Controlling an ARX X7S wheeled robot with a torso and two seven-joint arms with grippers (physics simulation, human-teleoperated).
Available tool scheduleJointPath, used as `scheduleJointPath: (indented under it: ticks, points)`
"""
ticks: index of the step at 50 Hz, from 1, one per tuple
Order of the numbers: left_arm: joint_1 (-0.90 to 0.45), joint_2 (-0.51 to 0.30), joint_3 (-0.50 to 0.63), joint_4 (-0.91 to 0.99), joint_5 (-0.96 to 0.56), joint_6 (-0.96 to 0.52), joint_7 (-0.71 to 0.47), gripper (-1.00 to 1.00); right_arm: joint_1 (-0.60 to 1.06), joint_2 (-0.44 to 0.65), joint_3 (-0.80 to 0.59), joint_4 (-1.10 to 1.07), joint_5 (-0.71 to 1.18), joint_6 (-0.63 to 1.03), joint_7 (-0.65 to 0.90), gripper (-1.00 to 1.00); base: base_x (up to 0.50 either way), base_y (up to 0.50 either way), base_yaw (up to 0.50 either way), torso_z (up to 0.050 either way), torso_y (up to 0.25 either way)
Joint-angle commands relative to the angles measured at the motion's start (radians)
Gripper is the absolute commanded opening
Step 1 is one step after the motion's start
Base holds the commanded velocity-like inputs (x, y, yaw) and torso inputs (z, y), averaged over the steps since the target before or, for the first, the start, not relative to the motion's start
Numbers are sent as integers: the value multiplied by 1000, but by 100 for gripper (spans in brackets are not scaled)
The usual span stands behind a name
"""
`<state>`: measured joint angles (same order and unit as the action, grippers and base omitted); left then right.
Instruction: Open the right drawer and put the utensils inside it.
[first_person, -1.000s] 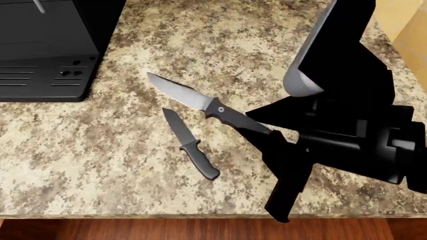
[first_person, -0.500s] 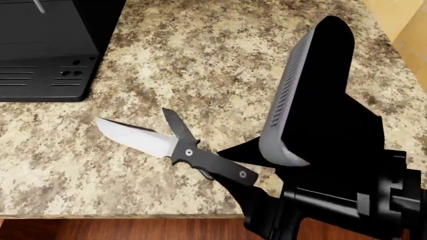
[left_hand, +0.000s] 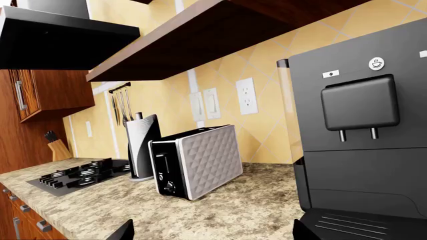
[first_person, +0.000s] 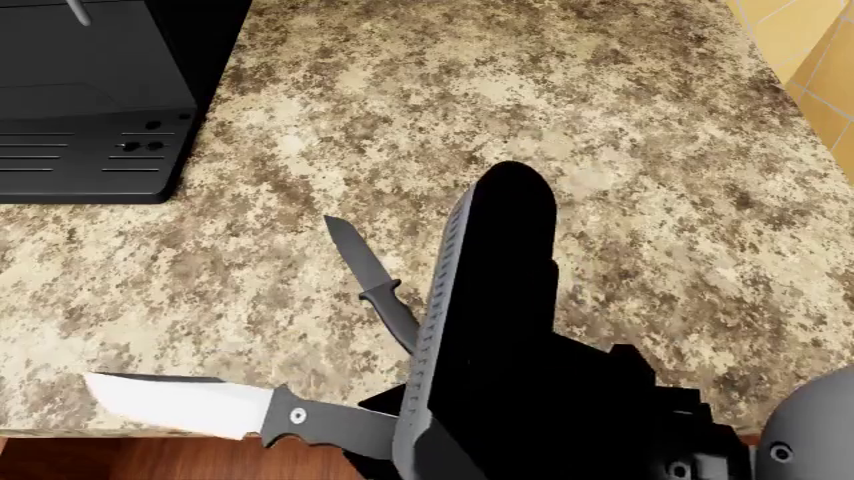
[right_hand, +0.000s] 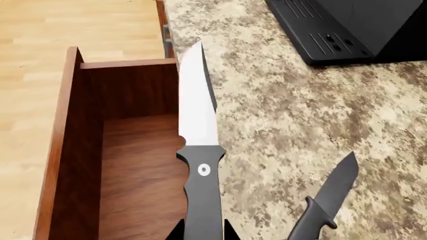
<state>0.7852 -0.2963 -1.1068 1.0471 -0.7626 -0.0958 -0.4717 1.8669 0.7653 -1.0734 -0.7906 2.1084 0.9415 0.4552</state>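
Note:
The larger knife (right_hand: 200, 150), pale blade and black handle, is held by its handle in my right gripper (right_hand: 202, 233), which is shut on it. It hangs along the counter's front edge, beside the open right drawer (right_hand: 127, 165), whose bare wood interior shows nothing inside. In the head view this larger knife (first_person: 200, 408) juts out left at the counter edge from under my right arm (first_person: 494, 330). The smaller knife (first_person: 374, 285) lies flat on the counter, also in the right wrist view (right_hand: 327, 205). My left gripper (left_hand: 212, 235) is open over bare counter, holding nothing.
A black coffee machine (first_person: 94, 90) stands at the back left of the speckled counter (first_person: 641, 200). The left wrist view shows a toaster (left_hand: 197, 160), a paper towel roll (left_hand: 141, 145) and a stove (left_hand: 80, 175). Light wood floor (right_hand: 67, 25) lies beyond the drawer.
My right arm has carried the larger knife from the middle of the counter to its front edge, blade swinging left. The smaller knife has stayed put.

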Motion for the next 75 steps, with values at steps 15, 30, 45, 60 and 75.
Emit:
scheduleJointPath:
  ticks: [15,30,45,60,75]
  points:
    - [0,8,-2,0,-1,0,4,100,-51,-184,-56,-38,-18,-33,42,-100,0,0,0,0,0]
    - [0,4,8,0,6,1,-2,100,-98,-172,-70,-33,-59,-18,25,-100,0,0,0,0,0]
    - [0,8,7,0,5,1,0,100,-125,-190,-93,-29,-79,-5,24,-100,0,0,0,0,0]
    - [0,8,11,0,9,2,2,100,-121,-192,-96,-32,-75,-2,35,-100,0,0,0,0,0]
    - [0,2,16,0,10,1,-5,100,-119,-186,-93,-39,-71,-3,38,100,0,0,0,0,0]
